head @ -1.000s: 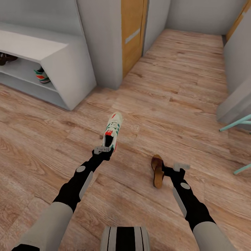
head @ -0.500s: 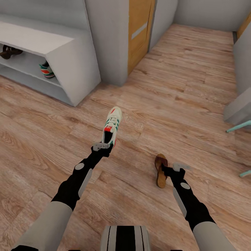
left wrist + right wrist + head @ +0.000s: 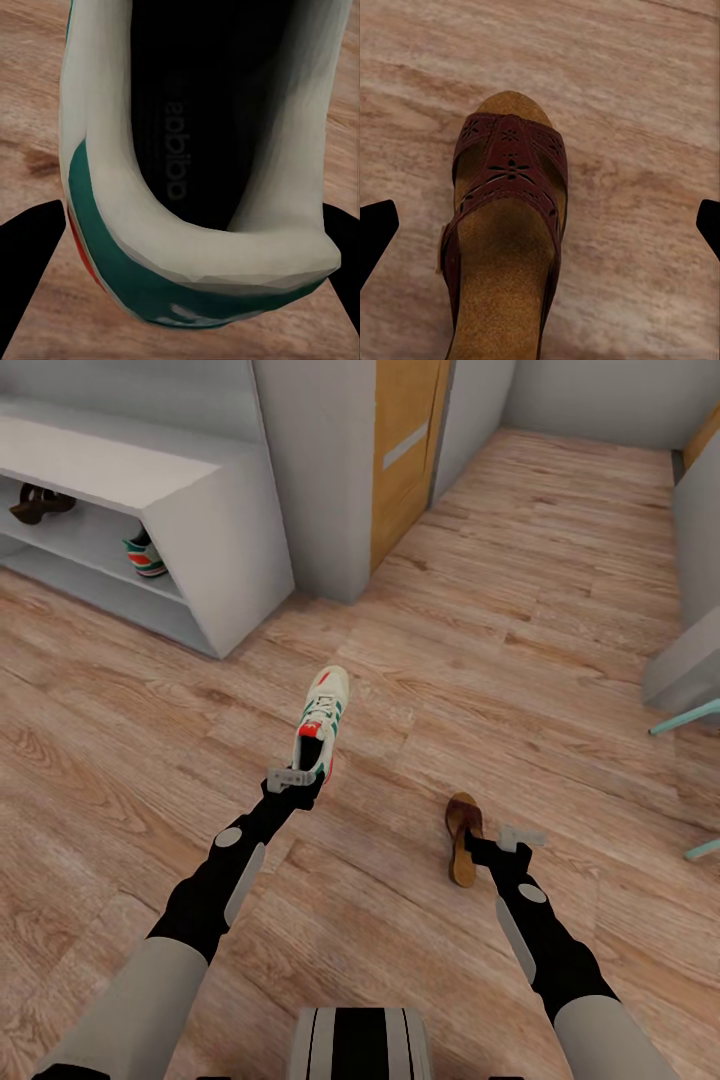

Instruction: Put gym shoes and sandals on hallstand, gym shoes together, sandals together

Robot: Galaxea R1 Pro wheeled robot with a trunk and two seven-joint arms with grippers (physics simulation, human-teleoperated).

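Note:
A white gym shoe point(image 3: 322, 722) with green stripes and a red tongue patch points away from me, my left gripper point(image 3: 293, 780) shut on its heel. In the left wrist view the heel point(image 3: 202, 262) sits between the dark fingers point(image 3: 26, 277). A brown sandal point(image 3: 462, 838) lies on the corridor floor point(image 3: 560, 560). My right gripper point(image 3: 482, 850) is open over its middle. In the right wrist view its fingers point(image 3: 375, 232) stand wide of the sandal point(image 3: 506, 217) without touching it. The hallstand point(image 3: 230, 540) at the far left holds another sandal point(image 3: 38, 503) and gym shoe point(image 3: 147, 557) on a lower shelf.
A grey wall pillar point(image 3: 320, 470) and an orange door point(image 3: 405, 450) stand right of the hallstand. Teal chair legs point(image 3: 690, 715) and a grey wall corner point(image 3: 690, 660) reach in at the right edge. The corridor's wood floor runs on ahead to the back.
The whole picture has shifted a little right and up, so the camera moved. The left gripper still holds the gym shoe. The right gripper stays open by the sandal.

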